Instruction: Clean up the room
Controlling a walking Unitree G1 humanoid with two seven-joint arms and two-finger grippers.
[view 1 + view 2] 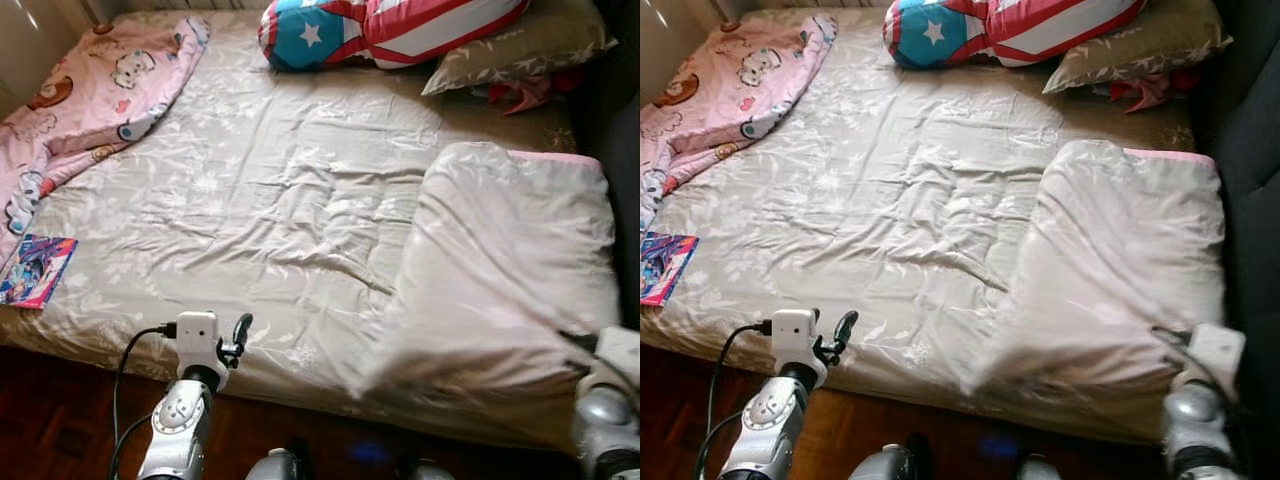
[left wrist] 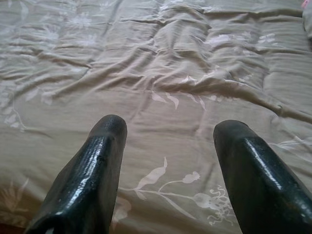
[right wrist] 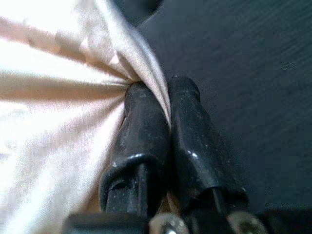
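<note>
The left gripper [image 1: 238, 338] sits nearest the camera, raised at the near edge of the bed [image 1: 300, 200] on its silver arm. Its two black fingers [image 2: 92, 170] stand spread apart with nothing between them, pointed across the quilt surface. This posture suggests it is on standby, or positioned to take a second hold on the cloth.

The right gripper [image 3: 156, 122] is at the near right corner of the bed. Its fingers are pressed together on a pinched fold of the quilt [image 1: 500, 270]; the cloth bunches into radiating pleats where it enters the grip. Judged from the task, the hold serves to pull or spread the folded-over quilt section flat, as part of making the bed.

Quilt: thin, smooth, beige-grey fabric with a pale leaf and flower print and a slight sheen. It is creased in soft ridges across the middle. The right portion is doubled back on itself into a rough rectangle, with a pink edge showing at its far side.

Other items on the bed:
- Pink blanket [image 1: 90, 90] with cartoon prints, rumpled at the far left corner.
- Round cushion [image 1: 390, 25] in red, white and blue with a star, at the head.
- Flat pillow [image 1: 520, 45] matching the quilt, beside the cushion.
- Colourful book [image 1: 38, 270], flat on the near left edge.

The floor [image 1: 60, 420] is dark wood.
</note>
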